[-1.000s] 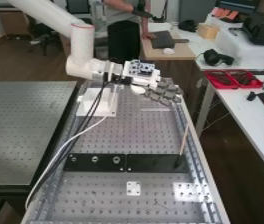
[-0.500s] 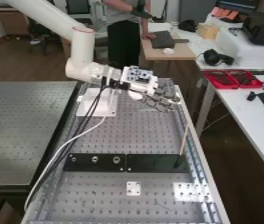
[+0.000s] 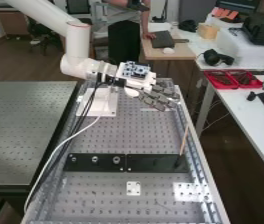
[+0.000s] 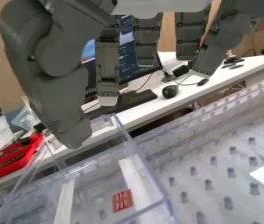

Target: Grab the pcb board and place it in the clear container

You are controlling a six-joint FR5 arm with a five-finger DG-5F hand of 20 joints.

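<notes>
Perforated bench (image 3: 103, 200), far end: the clear container (image 4: 144, 167) seems light, stiff, best pinched by its rim; the hand (image 3: 157, 98) holds nothing, fingers loosely straight.

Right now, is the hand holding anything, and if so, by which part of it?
Nothing held. The hand is open; in the wrist view its fingers hang apart from the thumb, with only background seen through the gap.
</notes>
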